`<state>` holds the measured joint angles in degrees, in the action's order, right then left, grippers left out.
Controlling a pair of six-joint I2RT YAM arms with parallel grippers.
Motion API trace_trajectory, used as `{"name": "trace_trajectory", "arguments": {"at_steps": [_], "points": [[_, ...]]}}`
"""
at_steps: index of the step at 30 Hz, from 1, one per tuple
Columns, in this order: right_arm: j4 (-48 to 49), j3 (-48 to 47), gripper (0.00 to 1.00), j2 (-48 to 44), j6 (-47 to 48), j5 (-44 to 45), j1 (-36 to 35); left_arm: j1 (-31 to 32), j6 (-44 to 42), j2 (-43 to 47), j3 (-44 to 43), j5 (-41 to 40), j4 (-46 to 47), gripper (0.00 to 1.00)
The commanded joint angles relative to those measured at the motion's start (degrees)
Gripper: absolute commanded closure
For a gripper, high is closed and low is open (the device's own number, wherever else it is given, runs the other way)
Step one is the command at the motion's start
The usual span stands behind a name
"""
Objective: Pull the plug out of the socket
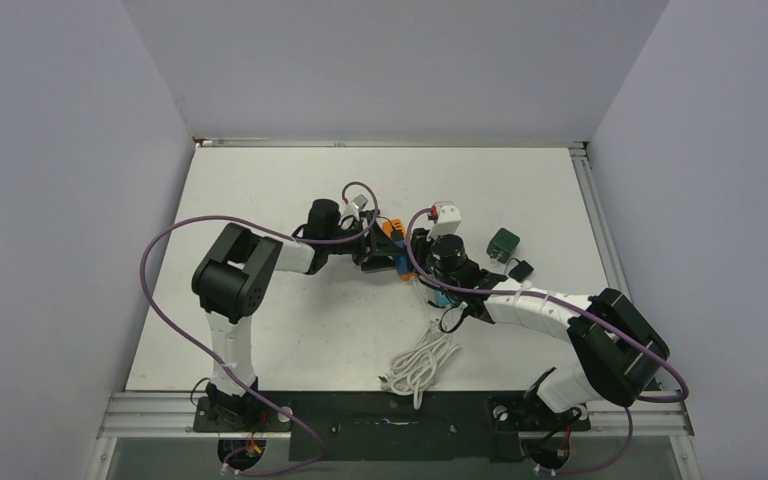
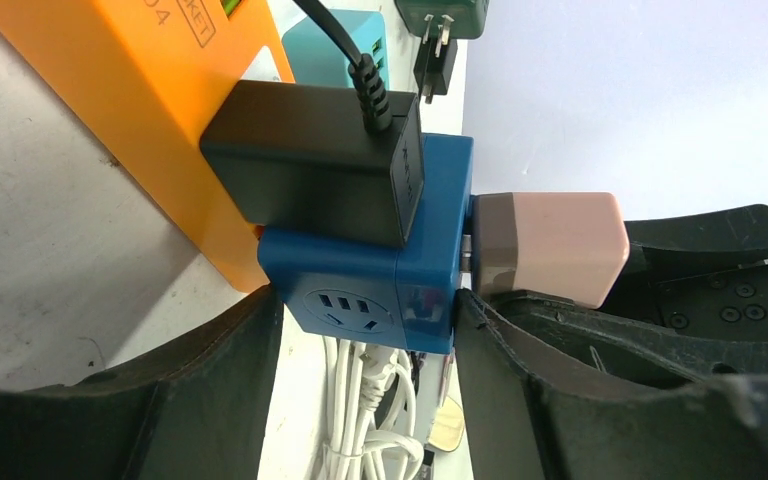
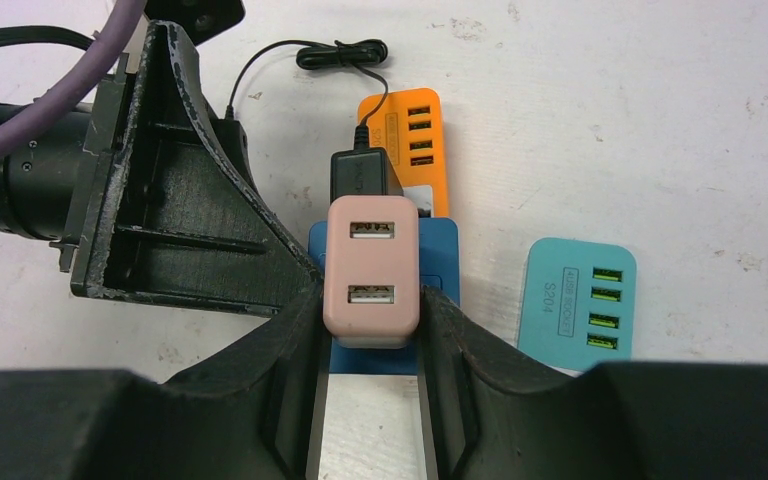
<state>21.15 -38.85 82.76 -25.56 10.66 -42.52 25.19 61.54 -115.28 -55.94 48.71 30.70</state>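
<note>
The plug is a pale pink block (image 2: 550, 245) plugged into a blue cube, the socket. The cube is held in the air above the orange socket strip (image 2: 140, 100). My left gripper (image 2: 367, 308) is shut on the blue cube, one finger on each side. My right gripper (image 3: 370, 330) is shut on the pink block (image 3: 372, 265), with the blue cube (image 3: 442, 250) and the orange strip (image 3: 410, 130) beyond it. Metal pins show in a thin gap between the pink block and the cube. In the top view both grippers meet at the plug (image 1: 402, 264) and the cube.
A black block (image 2: 310, 160) on a thin black wire is plugged into the cube's side. A teal power strip (image 3: 580, 300) lies right of the cube. A green adapter (image 1: 505, 243), a small black plug (image 1: 521, 268), a white adapter (image 1: 447, 214) and a coiled white cable (image 1: 422, 360) lie nearby.
</note>
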Motion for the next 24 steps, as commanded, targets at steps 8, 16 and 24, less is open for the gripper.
{"name": "trace_trajectory", "arguments": {"at_steps": [8, 16, 24], "points": [[6.10, -1.14, 0.95, -0.67, -2.20, -1.66, -1.14, 0.95, -2.21, -2.75, 0.23, -2.47, -2.78, 0.74], [4.80, -1.93, 0.95, -0.53, 1.12, 2.56, -3.51, 1.09, -3.35, -2.59, 0.08, -3.16, -5.08, 0.87], [3.16, -4.42, 0.95, 1.11, 5.94, 9.82, -9.15, 1.09, -3.36, -2.14, 0.11, -2.91, -4.45, 1.00]]}}
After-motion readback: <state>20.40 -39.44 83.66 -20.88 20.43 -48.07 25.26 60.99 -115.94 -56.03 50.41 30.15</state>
